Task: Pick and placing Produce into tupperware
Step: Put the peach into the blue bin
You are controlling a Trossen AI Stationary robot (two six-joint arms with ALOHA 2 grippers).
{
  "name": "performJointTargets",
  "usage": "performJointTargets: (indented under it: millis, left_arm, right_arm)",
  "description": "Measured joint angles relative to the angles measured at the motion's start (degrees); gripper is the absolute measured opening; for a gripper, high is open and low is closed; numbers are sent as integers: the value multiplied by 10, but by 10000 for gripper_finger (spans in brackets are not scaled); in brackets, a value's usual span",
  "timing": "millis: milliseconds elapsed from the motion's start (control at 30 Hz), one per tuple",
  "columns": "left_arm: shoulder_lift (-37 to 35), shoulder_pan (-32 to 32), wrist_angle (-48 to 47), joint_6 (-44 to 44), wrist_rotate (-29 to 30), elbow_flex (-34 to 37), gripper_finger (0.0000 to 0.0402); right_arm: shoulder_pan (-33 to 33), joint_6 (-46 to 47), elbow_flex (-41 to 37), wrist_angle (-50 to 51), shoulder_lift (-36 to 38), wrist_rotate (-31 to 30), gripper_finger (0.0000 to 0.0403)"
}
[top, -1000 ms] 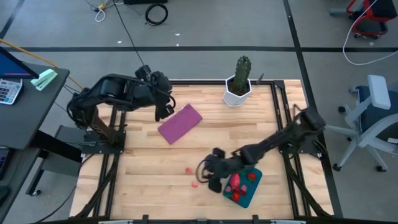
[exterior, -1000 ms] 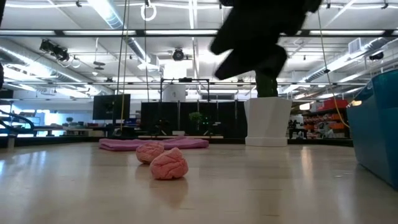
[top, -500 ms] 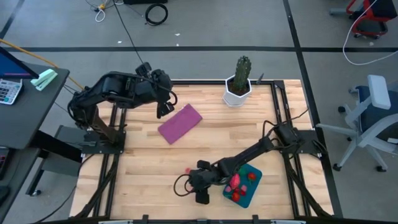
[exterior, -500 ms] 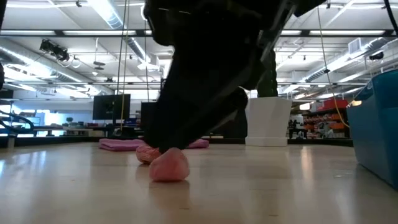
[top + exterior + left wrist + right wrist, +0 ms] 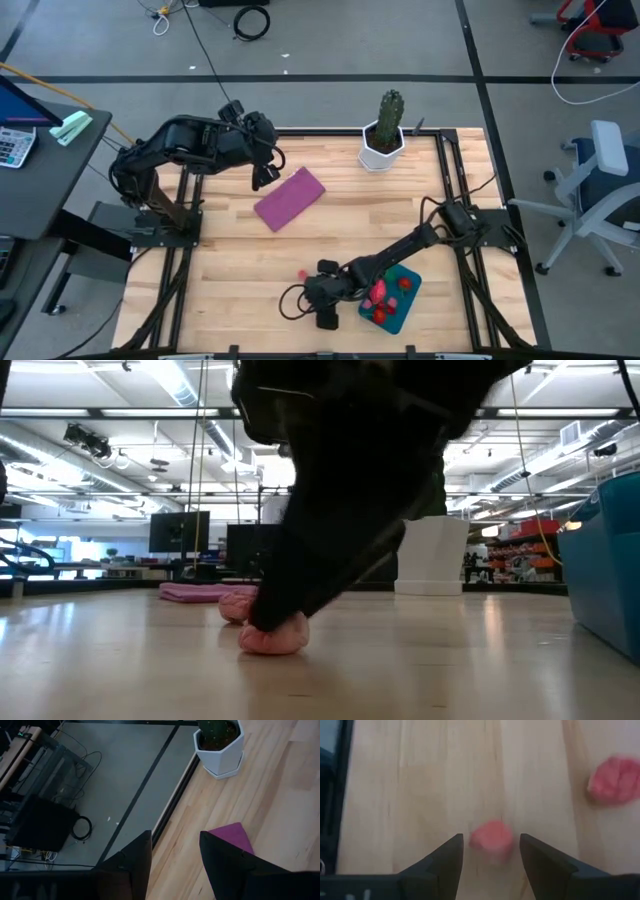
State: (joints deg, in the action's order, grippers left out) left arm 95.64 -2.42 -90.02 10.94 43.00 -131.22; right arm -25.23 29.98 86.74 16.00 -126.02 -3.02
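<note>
Produce: one pink piece [image 5: 491, 839] on the bench [image 5: 240, 270], between the spread fingers [image 5: 445, 865] of the right gripper [image 5: 318, 300], near the front edge; not clamped. A second pink piece [image 5: 613, 780] lies nearby. Red pieces [image 5: 385, 292] sit in the teal tupperware [image 5: 400, 310] (front right corner). Left gripper [image 5: 262, 172]: fingers narrowly apart, empty, above the purple rectangle [image 5: 289, 198] toward the back left. Cactus pot [image 5: 382, 145] at the back edge.

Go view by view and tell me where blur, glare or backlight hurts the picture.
Right wrist view: the pink produce piece between the right hand's open fingers is soft and blurred. Low view: that hand is a backlit black silhouette against bright ceiling lights. Left wrist view: the left hand's fingers are dark, and the purple rectangle is sharp.
</note>
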Motion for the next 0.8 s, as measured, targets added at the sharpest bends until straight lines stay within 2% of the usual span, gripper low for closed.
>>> performJointTargets:
  millis: [200,333,800]
  left_arm:
    - [0,0,0,4,0,0,173]
    - [0,0,0,4,0,0,172]
    - [0,0,0,4,0,0,173]
  right_arm:
    - [-11,-6,0,10,0,-18,203]
    - [-14,-6,0,10,0,-18,186]
    - [-2,14,0,15,9,-28,21]
